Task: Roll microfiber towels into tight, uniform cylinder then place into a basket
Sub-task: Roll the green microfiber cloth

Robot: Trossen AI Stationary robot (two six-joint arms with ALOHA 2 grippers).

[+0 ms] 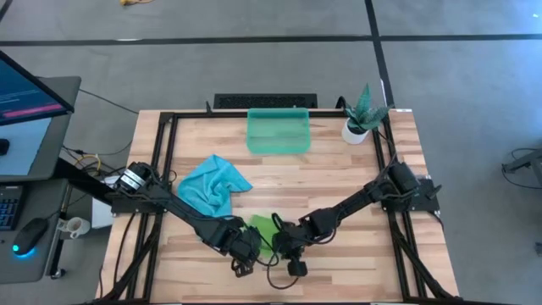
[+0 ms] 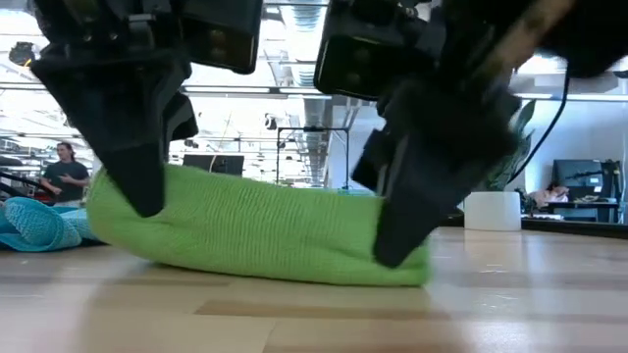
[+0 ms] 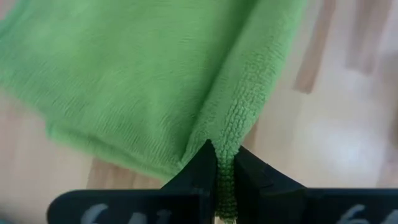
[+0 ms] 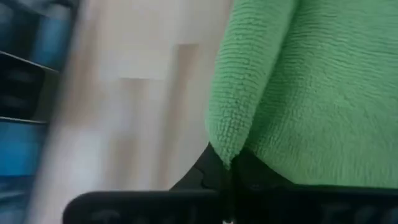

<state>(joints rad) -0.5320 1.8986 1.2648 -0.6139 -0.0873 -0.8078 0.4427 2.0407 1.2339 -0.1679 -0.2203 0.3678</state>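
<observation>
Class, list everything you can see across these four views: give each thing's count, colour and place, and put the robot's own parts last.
Green towel: one, lime, rolled, near table edge.
Blue towel: one, turquoise, crumpled, left of centre.
Basket: one, translucent teal, far edge.
Plant pot: one, white, green plant, far right corner.
Table: one, light wood.
Monitor: one, beside the table, left.
People: two, in the room behind.
Left gripper: dark, fingers shut on the green towel's edge.
Right gripper: dark, fingers shut on its other end.

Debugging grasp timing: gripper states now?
Left gripper: shut on green towel.
Right gripper: shut on green towel.
</observation>
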